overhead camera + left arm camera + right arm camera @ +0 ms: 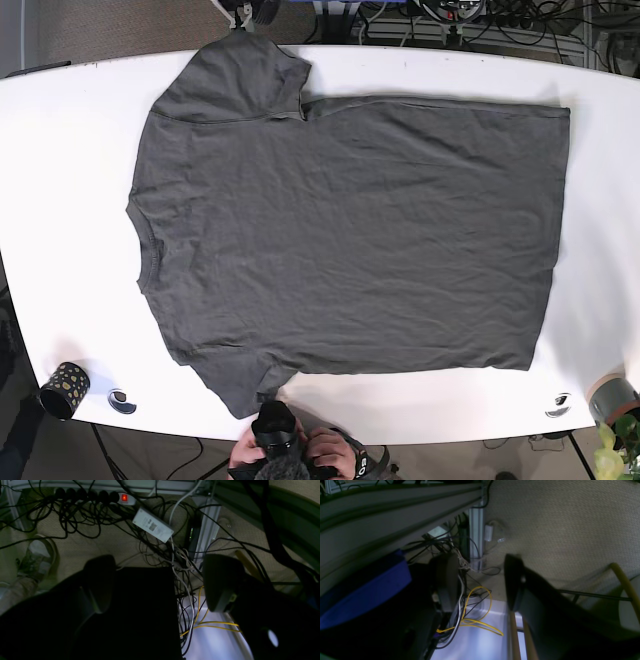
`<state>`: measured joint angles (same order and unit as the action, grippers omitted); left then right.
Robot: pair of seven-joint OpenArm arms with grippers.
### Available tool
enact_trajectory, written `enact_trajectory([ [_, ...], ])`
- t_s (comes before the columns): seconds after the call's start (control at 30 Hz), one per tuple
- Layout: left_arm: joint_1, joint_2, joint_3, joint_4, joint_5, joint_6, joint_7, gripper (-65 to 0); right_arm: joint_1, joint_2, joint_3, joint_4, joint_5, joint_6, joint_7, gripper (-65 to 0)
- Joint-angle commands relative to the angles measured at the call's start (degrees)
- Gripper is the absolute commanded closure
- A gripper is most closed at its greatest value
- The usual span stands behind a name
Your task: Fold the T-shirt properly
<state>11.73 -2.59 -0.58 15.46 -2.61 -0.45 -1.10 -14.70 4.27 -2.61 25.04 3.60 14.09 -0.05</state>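
Both my pincers, left [157, 585] wide and right [480, 582] part open, hang empty, over floor cables [82, 517]; grey T-shirt [350, 230] lies flat, unfolded, every fold pending.

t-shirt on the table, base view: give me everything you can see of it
The T-shirt is dark grey, looks like soft knit fabric, lightly wrinkled. It lies flat and unfolded on the white table, collar toward the view's left, hem toward the right, both short sleeves spread. The lower sleeve reaches near the table's edge. No gripper touches it.
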Motion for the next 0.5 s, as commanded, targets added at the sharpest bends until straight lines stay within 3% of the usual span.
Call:
enact_trajectory([
  [0.0,0.62,0.29,0.23,0.14,0.08,-0.38,1.34,-47.0,-0.46,0.02,-0.52,0.7,0.43,0.15,0.0,-28.6],
  [0.03,0.54,0.44,0.01,0.05,-0.16,0.05,0.0,-50.6,0.59,-0.36,0.11,0.33,0.14,0.11,0.54,-27.6],
  [0.47,0.63,0.44,0.01,0.14,-0.16,0.05,0.0,-50.6,0.59,-0.27,0.11,0.5,0.32,0.11,0.54,-27.6],
])
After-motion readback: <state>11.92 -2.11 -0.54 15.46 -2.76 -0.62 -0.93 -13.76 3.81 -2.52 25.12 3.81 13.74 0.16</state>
